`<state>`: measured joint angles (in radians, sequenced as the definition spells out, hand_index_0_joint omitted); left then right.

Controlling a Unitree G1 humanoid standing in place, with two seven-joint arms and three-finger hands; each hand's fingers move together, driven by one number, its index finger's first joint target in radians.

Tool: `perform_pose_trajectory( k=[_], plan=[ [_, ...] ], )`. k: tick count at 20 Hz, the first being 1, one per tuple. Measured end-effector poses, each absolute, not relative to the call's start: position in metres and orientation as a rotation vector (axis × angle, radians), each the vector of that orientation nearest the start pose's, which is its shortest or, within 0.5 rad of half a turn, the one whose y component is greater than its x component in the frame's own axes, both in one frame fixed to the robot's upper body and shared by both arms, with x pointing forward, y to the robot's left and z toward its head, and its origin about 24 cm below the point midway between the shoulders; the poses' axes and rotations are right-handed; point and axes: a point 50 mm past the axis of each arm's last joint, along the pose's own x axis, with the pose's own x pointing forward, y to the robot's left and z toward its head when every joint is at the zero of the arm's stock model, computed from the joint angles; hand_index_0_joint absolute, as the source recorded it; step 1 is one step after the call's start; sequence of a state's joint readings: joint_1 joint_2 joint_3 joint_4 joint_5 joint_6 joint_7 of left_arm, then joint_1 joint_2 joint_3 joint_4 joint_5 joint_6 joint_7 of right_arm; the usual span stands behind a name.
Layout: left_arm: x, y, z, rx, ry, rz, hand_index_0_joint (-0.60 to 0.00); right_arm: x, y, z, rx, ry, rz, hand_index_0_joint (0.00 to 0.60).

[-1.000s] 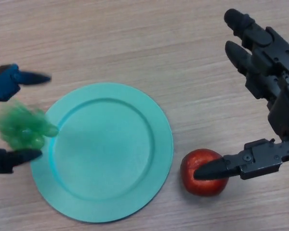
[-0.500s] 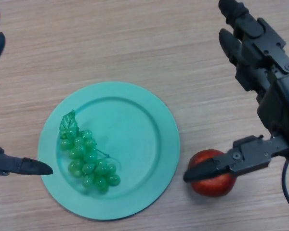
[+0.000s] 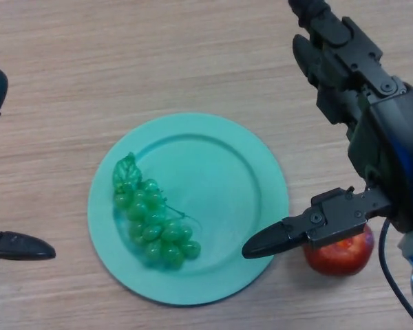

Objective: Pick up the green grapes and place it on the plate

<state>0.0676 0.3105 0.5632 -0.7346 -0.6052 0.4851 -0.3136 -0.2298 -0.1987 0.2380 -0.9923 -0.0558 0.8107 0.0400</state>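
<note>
A bunch of green grapes [image 3: 153, 222] with a leaf lies on the left half of the teal plate [image 3: 227, 172], nothing touching it. My left hand [image 3: 14, 245] shows only at the view's left edge, its thumb low and a fingertip higher up, spread wide and well clear of the plate. My right hand [image 3: 344, 89] hangs open over the table to the right of the plate, fingers straight and pointing away, thumb [image 3: 296, 230] reaching over the plate's right rim.
A red apple [image 3: 339, 251] sits on the wooden table just right of the plate, partly under my right thumb.
The grapes left my left hand and now lie on the plate. My left hand drew back to the left edge. The view shifted, so plate and apple sit further right.
</note>
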Motion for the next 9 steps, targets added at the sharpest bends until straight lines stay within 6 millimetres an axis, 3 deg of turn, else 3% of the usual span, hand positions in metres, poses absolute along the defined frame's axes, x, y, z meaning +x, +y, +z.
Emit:
perform_pose_trajectory(
  k=[9],
  plan=[
    [0.191,0.226,0.194,-0.003,-0.299,-0.183,0.0,0.204,-0.108,0.213,-0.218,-0.364,0.287,0.0]
  ],
)
